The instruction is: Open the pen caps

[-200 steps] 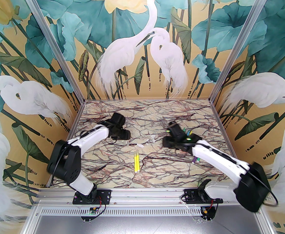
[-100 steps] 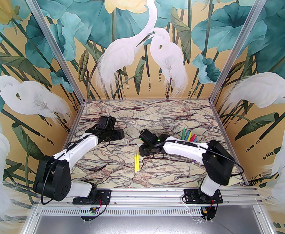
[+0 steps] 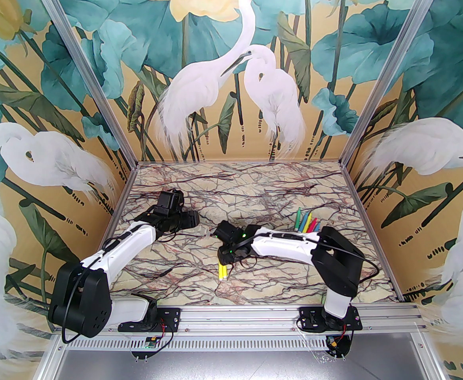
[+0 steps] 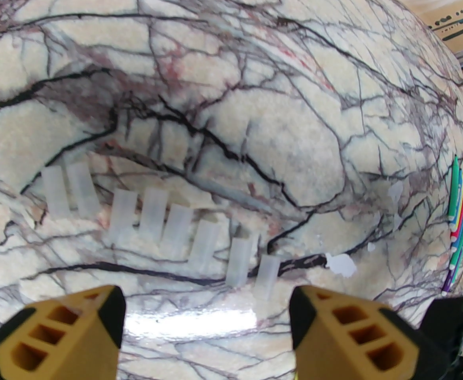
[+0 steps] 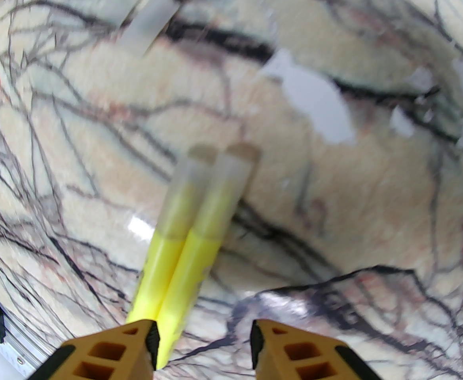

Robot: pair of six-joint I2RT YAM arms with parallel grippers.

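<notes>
Amber-yellow fingers (image 4: 57, 331) of the left gripper (image 4: 203, 295) stand spread wide with nothing between them, low above the marble-patterned table (image 4: 255, 93). Just beyond the fingertips, eight loose caps (image 4: 178, 228), pale and see-through, lie side by side in a curving row on the table; none holds a pen. A small pale patch (image 4: 340, 263) marks the surface to the right of the row. Far to the right, near the table's edge, a cluster of coloured pens (image 4: 457, 220) lies close together.

The right gripper (image 5: 202, 325) also has its jaws apart and grips nothing. It hangs over two yellow pens (image 5: 188, 251) lying flat, touching along their length. Their near ends run down beside the inner face of the left-hand finger (image 5: 109, 350). Both carry their caps (image 5: 211, 188) on the far ends.

From above, the left gripper (image 3: 194, 219) sits left of centre. The right gripper (image 3: 225, 259) covers the far ends of the yellow pens (image 3: 222, 272) at mid-table. The coloured pens (image 3: 306, 222) lie close together, behind the right arm.
</notes>
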